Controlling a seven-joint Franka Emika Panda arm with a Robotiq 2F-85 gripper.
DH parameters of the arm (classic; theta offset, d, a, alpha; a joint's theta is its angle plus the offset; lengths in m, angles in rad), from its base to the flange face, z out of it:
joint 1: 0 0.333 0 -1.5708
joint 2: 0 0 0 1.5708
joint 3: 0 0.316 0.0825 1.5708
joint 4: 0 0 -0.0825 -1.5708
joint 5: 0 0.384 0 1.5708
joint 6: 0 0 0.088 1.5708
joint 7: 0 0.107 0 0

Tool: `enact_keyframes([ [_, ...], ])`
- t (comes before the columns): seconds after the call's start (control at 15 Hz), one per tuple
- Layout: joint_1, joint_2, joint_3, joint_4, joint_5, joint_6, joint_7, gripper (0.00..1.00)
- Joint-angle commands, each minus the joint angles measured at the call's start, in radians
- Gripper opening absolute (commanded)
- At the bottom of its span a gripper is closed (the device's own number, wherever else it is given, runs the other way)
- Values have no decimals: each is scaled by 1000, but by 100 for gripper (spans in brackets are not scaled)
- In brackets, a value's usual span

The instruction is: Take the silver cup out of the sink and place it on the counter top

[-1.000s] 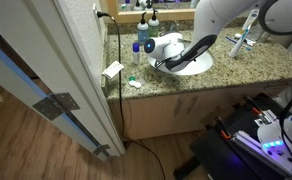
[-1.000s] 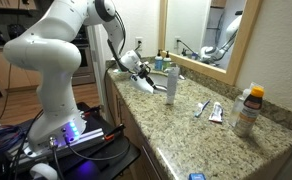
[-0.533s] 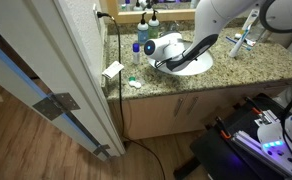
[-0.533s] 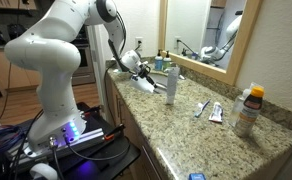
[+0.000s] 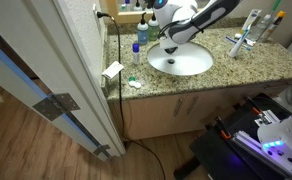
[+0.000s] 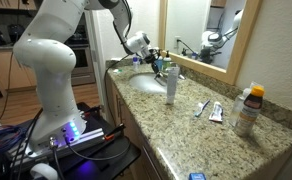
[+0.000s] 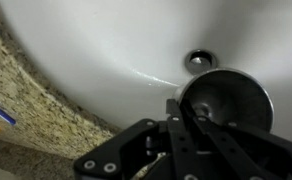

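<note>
Where the speckled granite bench [image 5: 256, 65] runs under the mirror [image 6: 201, 30], the white arm [image 5: 214, 12] comes in over its back edge from the top right of an exterior view. Its forearm slants down toward the middle of the bench, and its wrist is bent so that the claw [image 5: 171, 40] points down at the sink [image 5: 191, 68]. In an exterior view the arm's bulky lower links [image 6: 46, 60] stand off the front edge. The upper links arch up out of the picture, and the last link drops back in over the basin near the back edge. The sink is an oval white bowl set in the bench, nearer the end by the textured wall. A blue-capped bottle [image 5: 138, 48] stands upright on the bench just beside the sink, toward the back corner at that end. The claw hangs above the back half of the basin, clear of the bench. In the wrist view its dark fingers [image 7: 191, 128] are clamped on the near rim of the silver cup [image 7: 231, 100]. The cup hangs in the air over the white bowl with its open mouth toward the camera, and the small dark drain [image 7: 198, 58] shows just beyond its rim
</note>
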Motion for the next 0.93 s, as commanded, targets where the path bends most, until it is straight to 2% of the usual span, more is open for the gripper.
enact_keyframes([
  [0.0, -152, -180, 121, -70, 181, -37, -277, 1],
  [0.27, -313, -325, 271, -64, 425, -161, -602, 1],
  [0.33, -341, -364, 293, -58, 487, -203, -681, 1],
  [0.47, -353, -409, 295, -32, 607, -283, -824, 1],
  [0.53, -263, -429, 198, -19, 683, -315, -899, 1],
  [0.67, -234, -447, 184, -7, 767, -372, -992, 1],
  [0.73, -213, -438, 149, -15, 715, -326, -917, 1],
  [0.8, -199, -448, 139, -14, 726, -335, -926, 6],
  [0.87, -186, -449, 128, -14, 724, -334, -921, 6],
])
